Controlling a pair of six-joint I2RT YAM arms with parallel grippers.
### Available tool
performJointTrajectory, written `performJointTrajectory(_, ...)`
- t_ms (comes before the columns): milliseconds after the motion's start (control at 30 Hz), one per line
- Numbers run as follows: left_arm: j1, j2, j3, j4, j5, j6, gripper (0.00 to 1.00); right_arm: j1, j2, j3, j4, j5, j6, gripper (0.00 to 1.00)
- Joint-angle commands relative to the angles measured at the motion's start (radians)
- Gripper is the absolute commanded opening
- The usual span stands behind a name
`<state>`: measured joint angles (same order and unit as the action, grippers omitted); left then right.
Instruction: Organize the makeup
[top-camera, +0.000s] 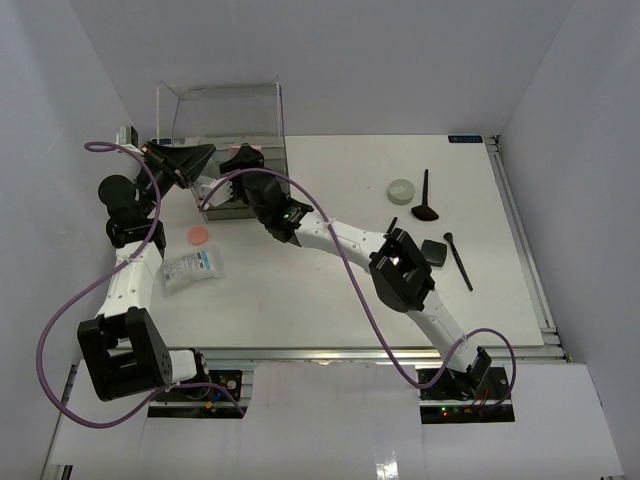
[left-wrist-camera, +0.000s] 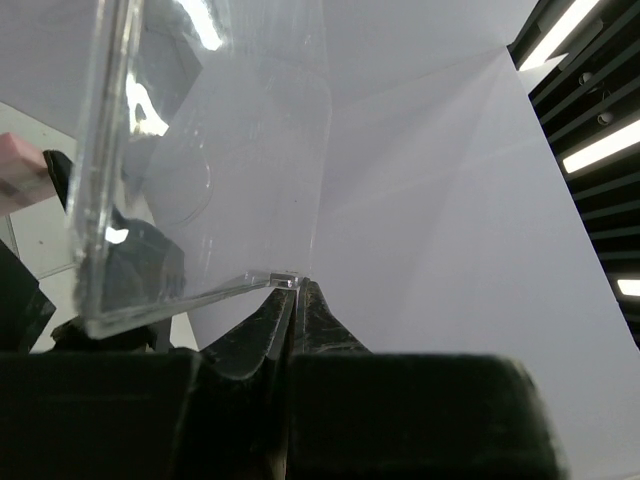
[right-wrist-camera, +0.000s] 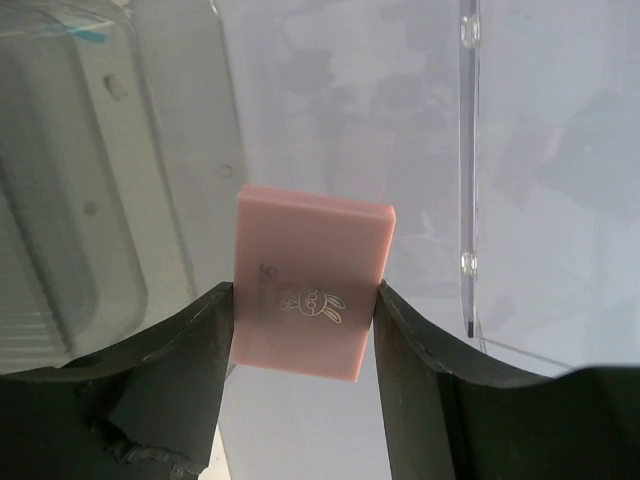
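Note:
My right gripper is shut on the small pink rectangular palette, which has a rabbit drawing, and holds it over the clear plastic box at the back left. My left gripper is shut on the edge of the box's clear lid, fingers pinching its corner. On the table lie a round pink disc, a grey-green disc, a black brush, a black square compact and a slim black brush.
A white sachet lies near the left arm. The right arm stretches diagonally across the table's middle. White walls close in the back and both sides. A metal rail runs along the right edge.

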<state>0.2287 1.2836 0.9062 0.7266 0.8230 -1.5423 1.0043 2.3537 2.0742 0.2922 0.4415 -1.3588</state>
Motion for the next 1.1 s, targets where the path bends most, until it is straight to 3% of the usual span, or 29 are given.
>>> performJointTrajectory(0,-0.003,-0.018,0.037,0.047,-0.004,-0.002,0.0,-0.04,0.057,0.062,0.067,0.016,-0.023,0.58)
performJointTrajectory(67,-0.003,-0.018,0.037,0.048,-0.004,-0.002,0.0,-0.05,0.062,0.06,0.062,0.013,-0.02,0.76)
performJointTrajectory(233,-0.003,-0.015,0.037,0.045,-0.004,0.0,0.0,-0.049,-0.004,-0.028,0.03,-0.027,0.024,0.96)
performJointTrajectory(500,-0.003,-0.011,0.04,0.04,-0.008,0.002,0.0,0.007,-0.236,-0.231,-0.128,-0.17,0.091,0.98)
performJointTrajectory(700,-0.002,-0.013,0.038,0.031,-0.008,0.007,0.0,0.061,-0.397,-0.325,-0.626,-0.491,0.07,1.0)
performJointTrajectory(867,-0.003,-0.021,0.028,0.029,-0.007,0.012,0.0,0.084,-0.528,-0.468,-0.891,-0.739,0.136,0.95)
performJointTrajectory(1067,-0.002,-0.027,0.017,0.024,-0.006,0.021,0.0,0.002,-0.799,-0.827,-0.918,-0.885,0.339,0.93)
